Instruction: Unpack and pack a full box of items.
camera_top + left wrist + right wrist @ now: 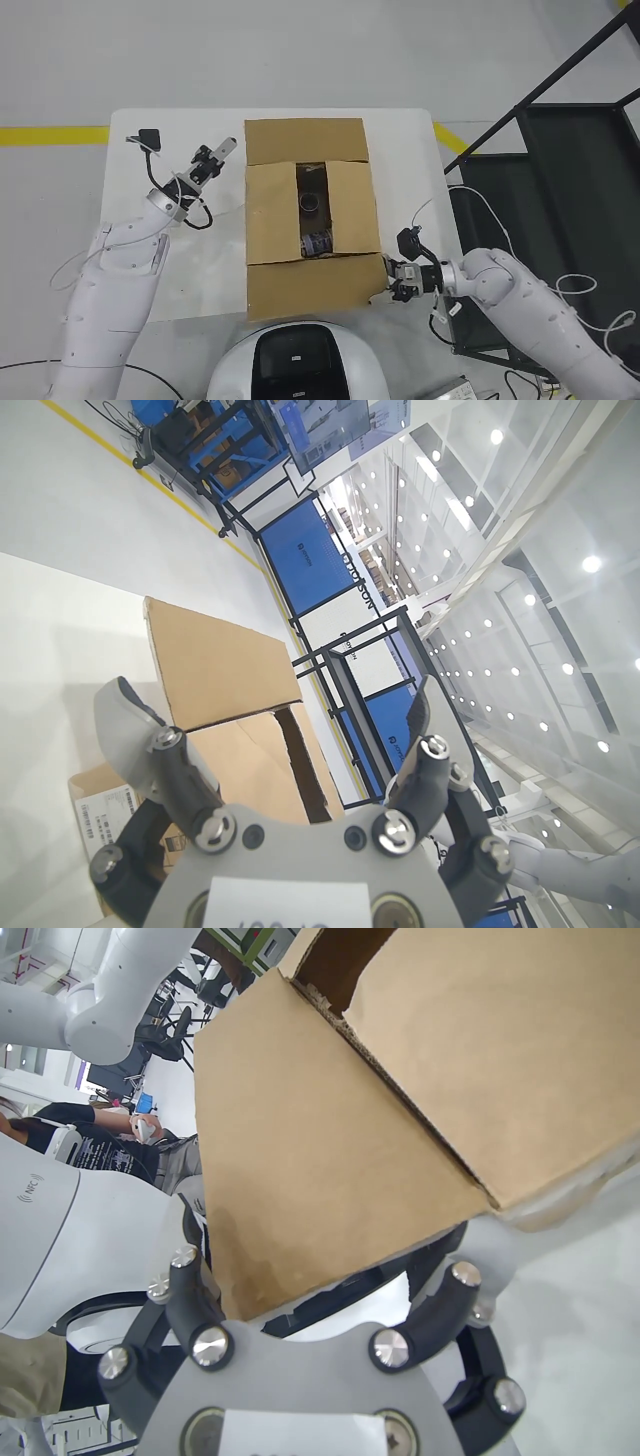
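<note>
**Both grippers spread at the box, nothing held**

Lower right in the top view, our right gripper (398,283) sits at the near flap (310,285) corner. Its wrist view adds that the corner lies between spread fingers. The box (270,215) is mid-table (180,130). The top view shows us a small bottle (317,243) and a dark round item (311,203) through the gap. Upper left, the left gripper (222,150) is spread beside the box.

box (270,215) flaps hide most contents; visible items (316,243) too small to identify; right gripper (396,282) fingertips partly behind cardboard.
</note>
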Action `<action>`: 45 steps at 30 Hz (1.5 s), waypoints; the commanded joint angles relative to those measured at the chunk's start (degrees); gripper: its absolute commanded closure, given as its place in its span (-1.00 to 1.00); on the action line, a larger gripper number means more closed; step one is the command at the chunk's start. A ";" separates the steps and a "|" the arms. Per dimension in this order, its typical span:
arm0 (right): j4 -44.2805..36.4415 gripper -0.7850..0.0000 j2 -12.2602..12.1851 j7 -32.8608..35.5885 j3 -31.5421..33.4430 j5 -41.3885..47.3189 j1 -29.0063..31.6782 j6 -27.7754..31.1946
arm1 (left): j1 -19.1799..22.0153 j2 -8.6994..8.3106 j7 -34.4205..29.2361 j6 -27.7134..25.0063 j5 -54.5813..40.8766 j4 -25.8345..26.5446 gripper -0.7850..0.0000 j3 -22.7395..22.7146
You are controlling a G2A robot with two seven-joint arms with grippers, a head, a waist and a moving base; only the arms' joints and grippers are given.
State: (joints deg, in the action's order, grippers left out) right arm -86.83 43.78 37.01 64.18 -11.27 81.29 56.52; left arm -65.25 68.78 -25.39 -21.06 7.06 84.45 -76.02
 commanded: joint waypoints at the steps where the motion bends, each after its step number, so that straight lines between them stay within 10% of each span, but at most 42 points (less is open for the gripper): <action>1: 0.03 -1.00 -0.12 -0.21 0.54 -0.10 0.06 0.09 | -0.02 -0.02 -0.05 0.09 0.09 0.03 -1.00 -0.01; 45: -5.24 -1.00 -0.88 2.92 -3.83 11.18 -2.79 1.48 | 2.27 0.01 1.29 0.42 -1.23 -3.26 -1.00 -0.48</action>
State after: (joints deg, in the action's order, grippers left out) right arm -92.50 42.85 40.00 60.36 -0.80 79.13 58.00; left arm -63.19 68.77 -24.08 -20.63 5.77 81.38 -76.52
